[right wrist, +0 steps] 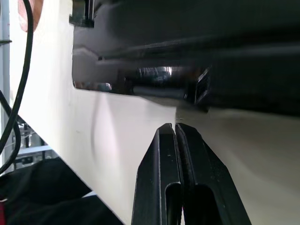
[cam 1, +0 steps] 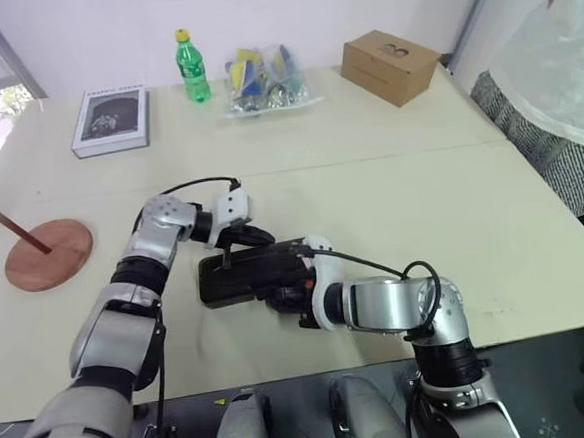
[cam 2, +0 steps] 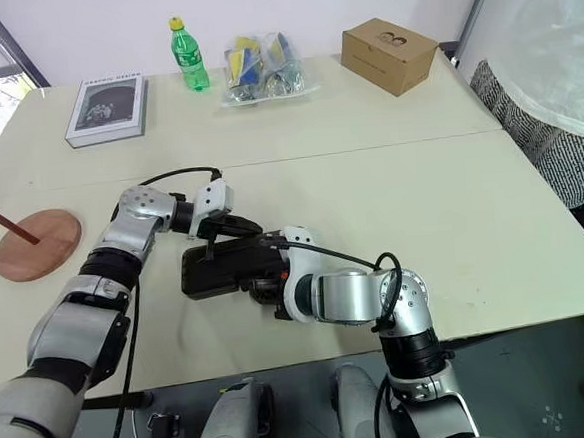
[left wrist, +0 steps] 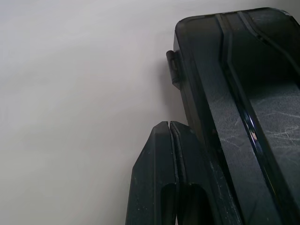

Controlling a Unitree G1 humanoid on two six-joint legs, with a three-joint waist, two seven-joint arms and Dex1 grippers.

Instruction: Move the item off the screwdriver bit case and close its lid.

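Right pincer [right wrist: 175,129] sits nearest, fingers pressed together, gripping nothing, tips just at near edge of screwdriver bit case [cam 1: 241,278]. Case lies mid-counter [cam 1: 399,171], looks closed, dark. Left pincer [left wrist: 169,126] also pinched together, empty, at case's far edge. Wooden stand [cam 1: 46,253] rests well apart on robot's left.

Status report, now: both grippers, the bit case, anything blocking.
Left gripper shut, at the bit case's far edge. Right gripper shut, at its near edge. Case looks closed; wooden stand off to the left. Nothing in the way.
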